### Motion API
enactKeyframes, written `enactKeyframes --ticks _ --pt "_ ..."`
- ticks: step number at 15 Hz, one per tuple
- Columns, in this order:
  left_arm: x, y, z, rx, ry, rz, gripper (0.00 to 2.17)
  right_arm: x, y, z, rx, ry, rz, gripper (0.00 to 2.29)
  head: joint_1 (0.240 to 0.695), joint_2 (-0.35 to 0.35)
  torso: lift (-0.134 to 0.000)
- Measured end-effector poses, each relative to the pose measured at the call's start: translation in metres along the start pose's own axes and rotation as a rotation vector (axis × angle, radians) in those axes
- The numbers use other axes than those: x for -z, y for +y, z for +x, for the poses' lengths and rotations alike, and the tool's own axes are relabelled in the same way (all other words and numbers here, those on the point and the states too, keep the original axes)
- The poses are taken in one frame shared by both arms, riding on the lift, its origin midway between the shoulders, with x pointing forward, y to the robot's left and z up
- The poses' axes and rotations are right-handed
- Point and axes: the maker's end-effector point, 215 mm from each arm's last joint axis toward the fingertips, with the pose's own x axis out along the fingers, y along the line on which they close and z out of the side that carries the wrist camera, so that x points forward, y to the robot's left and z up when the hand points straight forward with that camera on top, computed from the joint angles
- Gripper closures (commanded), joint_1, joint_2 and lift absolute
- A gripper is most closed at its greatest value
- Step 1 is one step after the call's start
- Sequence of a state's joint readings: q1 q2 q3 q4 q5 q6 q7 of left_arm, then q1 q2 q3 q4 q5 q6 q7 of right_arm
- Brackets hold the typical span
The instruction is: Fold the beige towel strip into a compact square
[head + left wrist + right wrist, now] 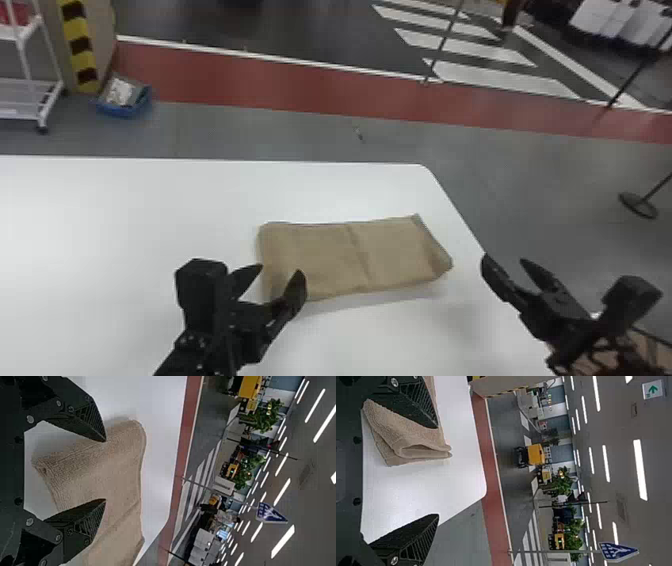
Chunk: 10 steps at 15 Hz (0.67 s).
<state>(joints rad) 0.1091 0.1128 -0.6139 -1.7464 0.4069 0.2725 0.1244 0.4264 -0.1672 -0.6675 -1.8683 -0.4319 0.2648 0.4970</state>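
The grey floor [310, 132] spreads out beyond the work, a red floor band [260, 80] running across it, and here's the white desk [125, 210], its rounded far right corner in plain sight. Off to the far left, past the desk, stand a yellow-and-black striped pillar [77, 47] and a white wheeled cart [20, 118]. A black round-based stand [638, 205] is on the floor to the right.

And there's the beige towel strip [320, 255], flat on the desk near its right edge! Its long axis runs left to right, the right end slightly farther away, with a crease across the middle and folded layers showing at that right end. The left claw [280, 270] is at the near left corner, fingers apart, hiding some of it from the head view; contact, I can't tell. The right claw [504, 258] is beyond the right end, by the desk's right edge, fingers apart too. Down on the floor beside the pillar, a blue bin [125, 111].
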Motion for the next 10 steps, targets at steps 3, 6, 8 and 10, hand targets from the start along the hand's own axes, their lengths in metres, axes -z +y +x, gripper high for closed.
enactKeyframes --ticks 3,6,8,10 --pt "0.009 -0.005 0.008 -0.004 0.017 0.014 0.41 0.001 -0.001 0.000 0.000 0.001 -0.001 0.09 0.695 -0.350 -0.124" --pt "0.011 -0.001 0.009 -0.027 0.018 0.046 0.42 -0.002 0.001 0.001 -0.003 -0.003 -0.003 0.09 0.695 -0.350 -0.124" --pt "0.012 0.004 0.008 -0.044 0.017 0.069 0.42 -0.001 0.003 0.002 -0.008 -0.002 -0.002 0.09 0.695 -0.350 -0.124" --pt "0.016 0.007 0.007 -0.051 0.024 0.082 0.42 -0.001 0.006 0.003 -0.012 -0.004 -0.001 0.09 0.695 -0.350 -0.124"
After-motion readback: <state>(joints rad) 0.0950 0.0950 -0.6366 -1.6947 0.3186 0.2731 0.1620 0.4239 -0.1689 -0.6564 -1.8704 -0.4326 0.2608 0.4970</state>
